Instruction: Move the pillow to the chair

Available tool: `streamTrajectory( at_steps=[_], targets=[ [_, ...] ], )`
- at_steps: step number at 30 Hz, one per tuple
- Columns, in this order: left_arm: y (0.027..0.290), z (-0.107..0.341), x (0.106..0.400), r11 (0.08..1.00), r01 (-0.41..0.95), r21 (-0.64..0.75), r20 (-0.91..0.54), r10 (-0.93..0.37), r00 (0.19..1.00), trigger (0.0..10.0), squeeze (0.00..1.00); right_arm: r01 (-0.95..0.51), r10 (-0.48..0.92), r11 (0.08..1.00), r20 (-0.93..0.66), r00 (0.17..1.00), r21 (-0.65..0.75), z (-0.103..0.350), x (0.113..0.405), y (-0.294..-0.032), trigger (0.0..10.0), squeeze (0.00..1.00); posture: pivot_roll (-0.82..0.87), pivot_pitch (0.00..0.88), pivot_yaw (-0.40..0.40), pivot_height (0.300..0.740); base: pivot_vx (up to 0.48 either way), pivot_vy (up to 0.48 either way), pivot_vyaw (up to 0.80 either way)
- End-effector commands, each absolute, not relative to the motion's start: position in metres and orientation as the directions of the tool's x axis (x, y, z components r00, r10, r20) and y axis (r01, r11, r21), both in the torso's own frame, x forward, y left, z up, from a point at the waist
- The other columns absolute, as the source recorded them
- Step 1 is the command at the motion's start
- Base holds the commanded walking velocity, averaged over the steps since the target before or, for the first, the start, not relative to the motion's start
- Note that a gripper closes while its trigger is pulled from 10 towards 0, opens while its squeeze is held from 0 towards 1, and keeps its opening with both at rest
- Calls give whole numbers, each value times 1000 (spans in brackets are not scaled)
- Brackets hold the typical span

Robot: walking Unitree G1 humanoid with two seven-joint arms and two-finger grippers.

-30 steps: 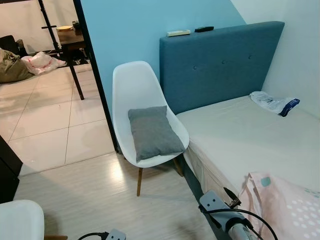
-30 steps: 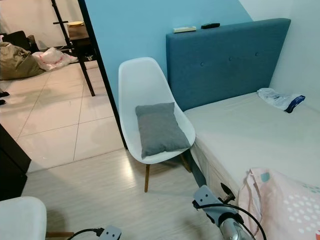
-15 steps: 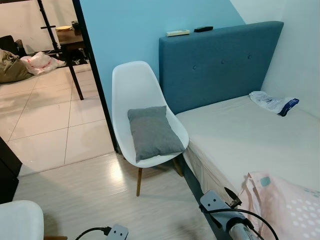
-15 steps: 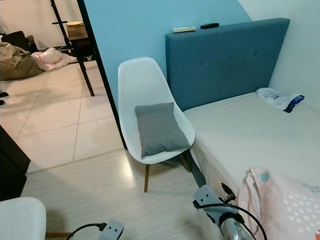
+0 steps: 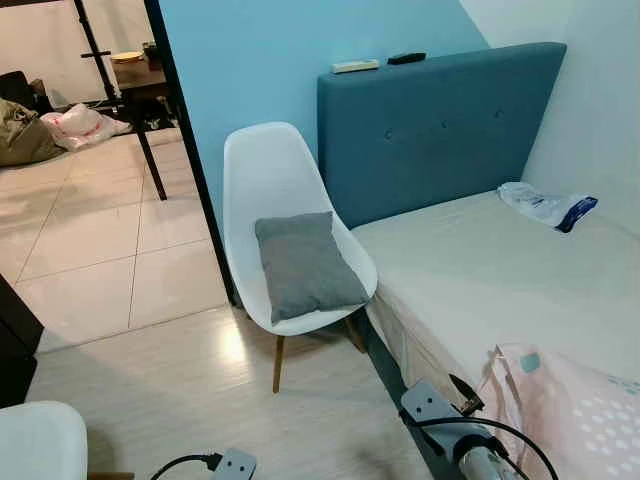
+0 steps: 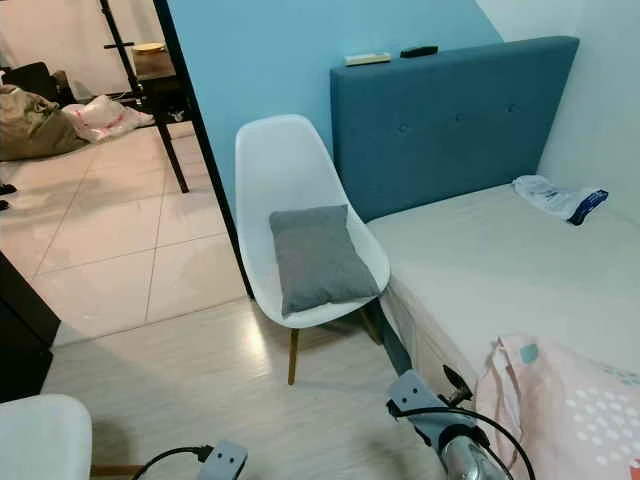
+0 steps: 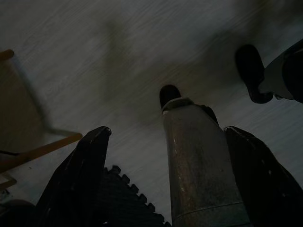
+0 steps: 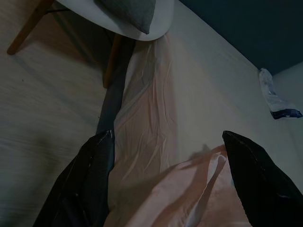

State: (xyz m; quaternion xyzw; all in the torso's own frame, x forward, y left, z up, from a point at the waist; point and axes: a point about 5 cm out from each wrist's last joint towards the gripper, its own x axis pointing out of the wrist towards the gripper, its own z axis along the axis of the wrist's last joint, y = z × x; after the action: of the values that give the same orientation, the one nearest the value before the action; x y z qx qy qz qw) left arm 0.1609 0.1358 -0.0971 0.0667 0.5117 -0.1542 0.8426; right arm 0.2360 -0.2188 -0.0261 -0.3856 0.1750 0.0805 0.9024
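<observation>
A grey pillow (image 5: pixel 303 263) lies on the seat of a white shell chair (image 5: pixel 268 170) with wooden legs, leaning against its back. The chair stands between the blue wall and the bed. Both arms hang low at the near edge of the eye views, well short of the chair. My right gripper (image 8: pixel 166 135) is open over the bed's edge and holds nothing; the pillow (image 8: pixel 130 9) and the chair seat (image 8: pixel 90 12) lie far beyond it. My left gripper (image 7: pixel 168 128) is open above the wooden floor, with a silver robot limb (image 7: pixel 199 175) beyond it.
The bed (image 5: pixel 500 270) with a blue headboard (image 5: pixel 440 125) is to the right of the chair, with a plastic bag (image 5: pixel 545 207) on it. A pink pillow (image 5: pixel 570 410) lies at the near right. A second white chair (image 5: pixel 40 440) is at the near left. A doorway opens onto a tiled room with a dark table (image 5: pixel 140 80).
The camera has shifted very slightly. The pillow and the chair have stayed where they were.
</observation>
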Motion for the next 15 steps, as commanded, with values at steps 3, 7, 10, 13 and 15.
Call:
streamTrajectory(
  at_steps=[3,7,10,13,15],
  targets=[
    [140,-97,161,944,327,-40,-887,-185,424,10000,0,-268,10,702,-367,930,-660,-25,236,-218,10000,0,-117,0,22,740,0,0,0],
    [141,-97,161,944,328,-38,-887,-183,424,10000,0,-268,11,702,-366,930,-660,-25,236,-218,10000,0,-116,0,19,740,0,0,0],
    [142,-97,161,944,328,-34,-888,-180,424,10000,0,-268,12,702,-366,931,-660,-26,236,-217,10000,0,-120,0,20,740,0,0,0],
    [143,-97,162,943,331,-29,-888,-176,425,10000,0,-268,13,702,-365,931,-660,-26,236,-216,10000,0,-120,0,20,740,0,0,0],
    [143,-97,162,945,326,-30,-887,-176,427,10000,0,-268,13,702,-365,931,-660,-26,236,-216,10000,0,-114,0,8,740,0,0,0]
  ],
)
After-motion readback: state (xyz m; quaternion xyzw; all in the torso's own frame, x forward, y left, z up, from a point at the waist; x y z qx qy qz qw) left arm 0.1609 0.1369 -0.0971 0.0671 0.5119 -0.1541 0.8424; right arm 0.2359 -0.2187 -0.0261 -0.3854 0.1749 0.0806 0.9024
